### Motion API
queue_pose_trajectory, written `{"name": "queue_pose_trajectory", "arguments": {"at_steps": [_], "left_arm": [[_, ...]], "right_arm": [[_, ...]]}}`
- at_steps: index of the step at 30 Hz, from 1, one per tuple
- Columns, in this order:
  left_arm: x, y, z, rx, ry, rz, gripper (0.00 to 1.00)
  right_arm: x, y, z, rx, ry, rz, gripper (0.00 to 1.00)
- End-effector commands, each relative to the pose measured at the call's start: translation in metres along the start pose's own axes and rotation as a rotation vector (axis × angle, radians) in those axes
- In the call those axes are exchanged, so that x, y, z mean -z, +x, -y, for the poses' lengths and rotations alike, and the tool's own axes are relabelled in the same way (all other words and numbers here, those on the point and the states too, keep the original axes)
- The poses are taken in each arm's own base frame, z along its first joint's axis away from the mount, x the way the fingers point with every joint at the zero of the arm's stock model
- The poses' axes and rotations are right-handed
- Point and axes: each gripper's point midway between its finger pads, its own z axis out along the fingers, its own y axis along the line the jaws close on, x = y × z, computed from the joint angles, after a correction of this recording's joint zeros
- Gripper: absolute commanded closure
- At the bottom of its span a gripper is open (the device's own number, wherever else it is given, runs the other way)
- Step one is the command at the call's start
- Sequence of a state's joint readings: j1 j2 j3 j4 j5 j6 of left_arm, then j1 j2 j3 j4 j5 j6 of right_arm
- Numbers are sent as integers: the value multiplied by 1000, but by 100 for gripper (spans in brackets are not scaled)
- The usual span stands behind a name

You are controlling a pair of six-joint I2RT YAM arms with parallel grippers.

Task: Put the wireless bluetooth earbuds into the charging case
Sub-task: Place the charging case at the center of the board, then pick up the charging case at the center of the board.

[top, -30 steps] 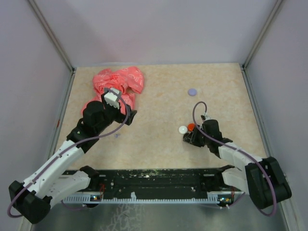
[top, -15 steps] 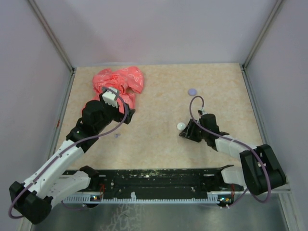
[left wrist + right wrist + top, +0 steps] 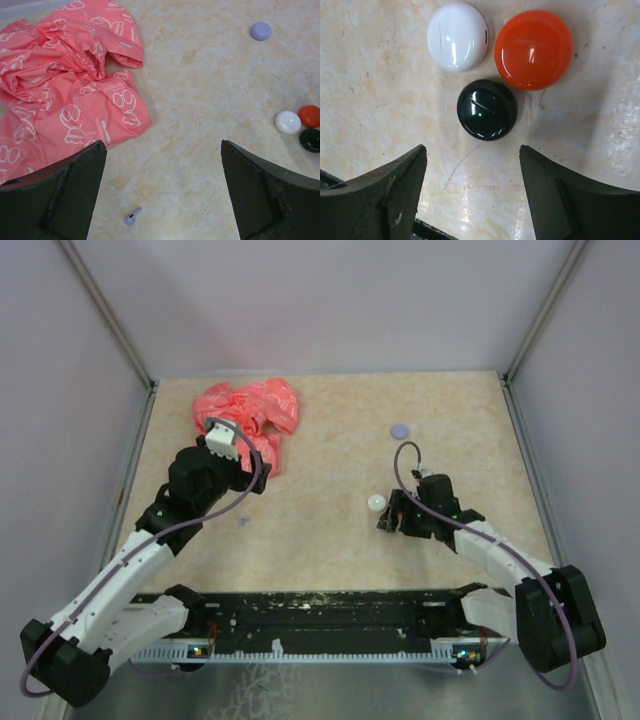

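Observation:
A pale purple earbud (image 3: 132, 216) lies on the table near the left finger of my left gripper (image 3: 163, 145), which hangs open above it with nothing held. The top view shows this earbud (image 3: 243, 522) as a tiny speck beside the left gripper (image 3: 262, 468). Three round, closed charging cases sit together: white (image 3: 457, 37), red (image 3: 533, 49) and black (image 3: 486, 109). My right gripper (image 3: 471, 150) is open just short of the black case, with bare table between its fingers. A pale purple case (image 3: 400, 430) lies apart, farther back.
A crumpled pink cloth (image 3: 245, 415) with white prints lies at the back left, just beyond the left gripper. Grey walls (image 3: 80, 440) close in the table on three sides. A black rail (image 3: 320, 615) runs along the near edge between the arm bases.
The right gripper has gone from shut to wide open and its wrist has shifted a little near the three cases. The left arm has drifted slightly toward the cloth.

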State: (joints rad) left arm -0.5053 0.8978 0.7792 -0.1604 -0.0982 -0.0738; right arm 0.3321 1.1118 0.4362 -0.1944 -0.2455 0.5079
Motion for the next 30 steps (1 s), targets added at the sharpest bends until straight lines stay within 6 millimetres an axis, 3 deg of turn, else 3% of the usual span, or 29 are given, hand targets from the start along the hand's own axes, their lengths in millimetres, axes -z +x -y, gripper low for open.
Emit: {"name": "queue_pose_trajectory", "arguments": {"at_steps": [1, 8, 14, 22, 27, 30], "left_arm": [[6, -22, -15, 31, -79, 50, 0], [7, -23, -18, 59, -82, 51, 0], [4, -19, -19, 75, -86, 29, 0], [7, -22, -26, 80, -105, 37, 0], [6, -22, -26, 84, -96, 38, 0], [5, -19, -25, 86, -87, 27, 0]], "right_arm": [[21, -53, -16, 124, 46, 134, 26], [29, -136, -29, 196, 144, 331, 26], [13, -194, -20, 202, 224, 459, 26], [-21, -237, 4, 185, 292, 530, 28], [-56, -254, 18, 226, 299, 505, 31], [-68, -267, 18, 274, 264, 502, 31]]}}
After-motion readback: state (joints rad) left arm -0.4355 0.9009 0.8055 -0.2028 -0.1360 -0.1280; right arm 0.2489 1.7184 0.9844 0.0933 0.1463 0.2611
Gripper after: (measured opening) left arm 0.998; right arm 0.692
